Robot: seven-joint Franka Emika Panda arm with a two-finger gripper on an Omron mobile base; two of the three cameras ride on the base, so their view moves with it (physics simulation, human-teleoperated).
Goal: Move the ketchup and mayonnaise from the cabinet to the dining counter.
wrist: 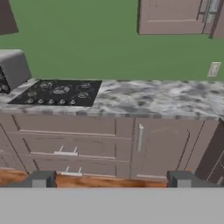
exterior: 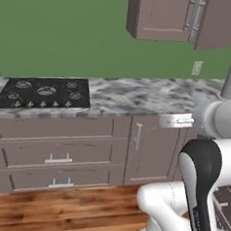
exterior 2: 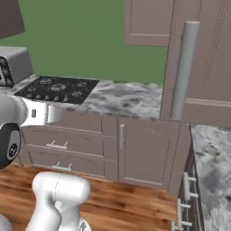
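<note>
Cabinet (exterior: 163,16) of brownish-mauve hangs on the green wall (exterior: 60,30) above the marbled surface (exterior: 138,94), its panelled doors carrying long grey bar handles; the right-hand door stands swung outward, and in the right base view another door (exterior 2: 203,58) looms close with its handle (exterior 2: 182,70) upright. I cannot see inside the cabinet from here. A black gas hob (exterior: 43,93) is set into the surface at the left, with drawers (exterior: 56,147) and a cupboard door (exterior: 151,149) beneath. A white wall socket (exterior: 197,68) sits under the cabinet. A grey appliance (exterior 2: 13,65) stands left of the hob. The end effector (wrist: 111,179) hangs with its two dark fingertips (wrist: 39,179) spread wide and nothing between them, facing the drawers. No writing is readable anywhere. The floor (exterior: 57,211) is wood plank.
</note>
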